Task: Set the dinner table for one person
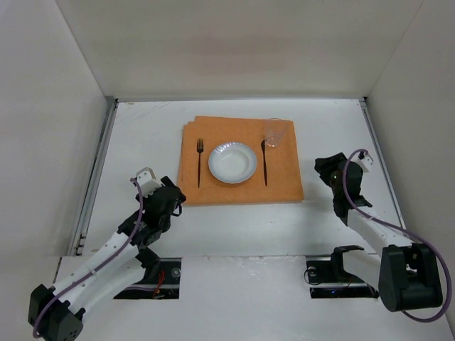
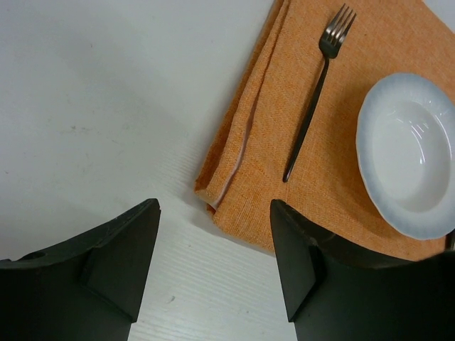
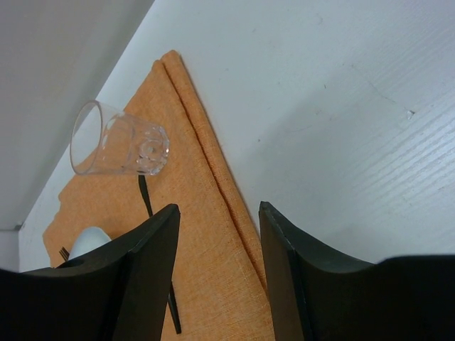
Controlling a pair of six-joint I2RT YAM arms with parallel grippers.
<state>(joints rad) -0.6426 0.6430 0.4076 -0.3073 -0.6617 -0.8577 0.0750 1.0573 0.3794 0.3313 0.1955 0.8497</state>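
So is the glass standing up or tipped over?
Standing up. The glass sits on its base on the orange placemat, with its open rim facing up.

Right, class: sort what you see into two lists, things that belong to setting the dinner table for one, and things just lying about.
Belongs to the job: dinner table, orange placemat, fork, white plate, dark utensil right of the plate, clear glass.

Not part of it, only fixtures: metal rail, white wall panels.

An orange placemat (image 1: 284, 177) (folded) bears a fork (image 1: 200, 162), white plate (image 1: 232, 162) and glass (image 1: 276, 133).
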